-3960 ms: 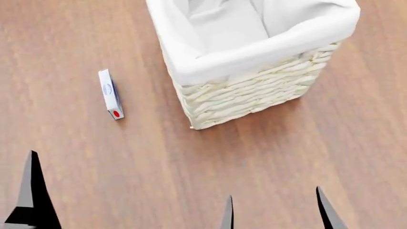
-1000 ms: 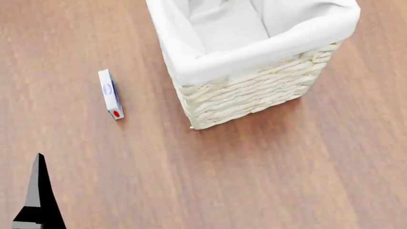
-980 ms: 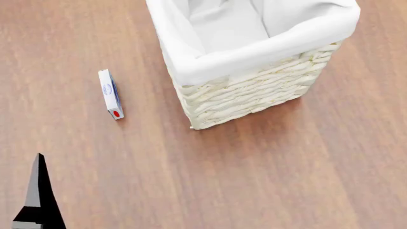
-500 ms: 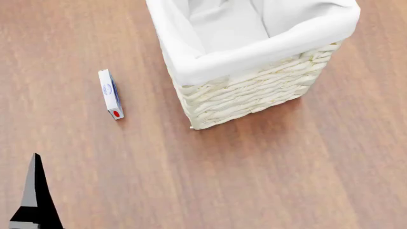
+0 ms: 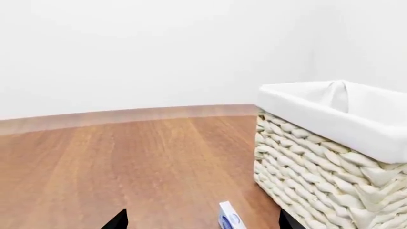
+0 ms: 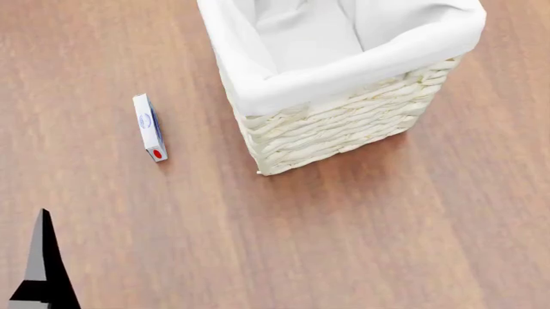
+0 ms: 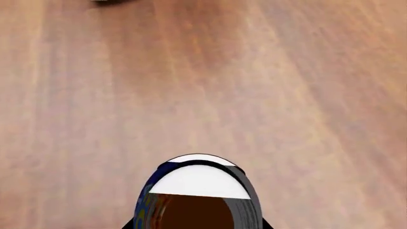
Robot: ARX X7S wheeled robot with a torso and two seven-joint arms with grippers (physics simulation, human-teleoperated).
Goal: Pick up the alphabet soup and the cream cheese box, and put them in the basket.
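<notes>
Basket [image 6: 344,122]: a big woven basket, cream-white, with a white cloth folded over its rim. It stands on the wooden floor [image 6: 387,244] at the far side of the head view. From above, only white cloth shows inside it.

Box: the cream cheese box [image 6: 149,127] is small, thin, white and blue, with a red dot at the end nearest the robot. It lies on the floor to the left of the basket, near it but not touching. In the left wrist view, just its far end peeks in at the edge, near the basket's woven wall.

Can: the soup can [image 7: 198,191] has a white top and a blue rim. It shows right up close in the right wrist view, above the floor. It is not in the head view.

Left gripper [image 5: 200,224]: two dark finger tips sit far apart at the edge of its own camera view, so the fingers are wide open with nothing between them. The box end lies between the two tips in that picture, farther off. In the head view, one dark finger [image 6: 38,270] shows at the near left corner.

Right gripper: it is not in the head view. Its own camera shows the can sitting very close. The finger tips show on both sides of it, so they grip the can.
</notes>
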